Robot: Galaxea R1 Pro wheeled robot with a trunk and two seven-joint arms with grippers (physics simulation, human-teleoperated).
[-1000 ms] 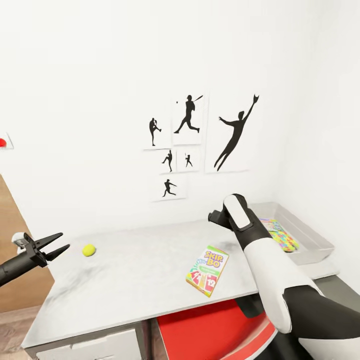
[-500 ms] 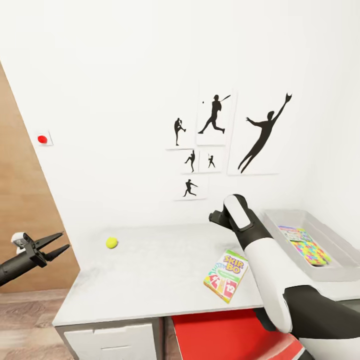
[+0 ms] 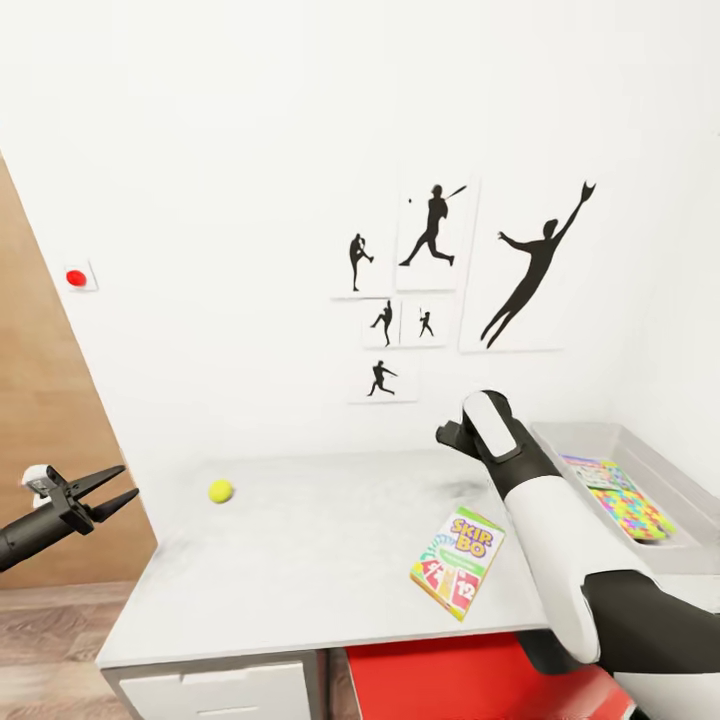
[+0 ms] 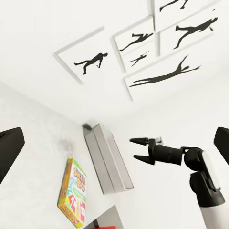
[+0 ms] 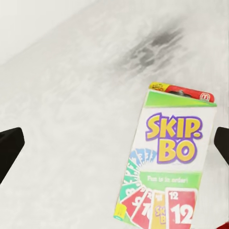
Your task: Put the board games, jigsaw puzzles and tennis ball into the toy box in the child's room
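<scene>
While the right gripper point(image 4: 139, 149) hangs empty above the table point(image 3: 300, 560), fingers parted with nothing between them, the SKIP-BO box point(image 3: 457, 560) lies flat on the top just below and beside that forearm. From the right wrist view the box point(image 5: 167, 164) sits face up with the dark finger tips standing wide at both frame edges, bare table between.

Judgement on handling: thin card box, light, stiff enough to hold shape, slick printed face. Lying flat, it offers no top grab; best bet is pinching across the narrow width at mid-length, or nudging a corner over the front edge of the table to get a finger under. It may skid on that sheeny surface.

Off to the right, the toy box point(image 3: 640, 455) rests at the table's end, with the two jigsaw puzzles point(image 3: 625, 500) already lying inside.

Left gripper point(image 3: 100, 488) hovers off the table's left end, fingers spread, empty. Tennis ball point(image 3: 221, 491) sits on the table near it, well apart from the box. Small, round, fuzzy-looking: will roll if bumped, so close on it squarely across its middle.
</scene>
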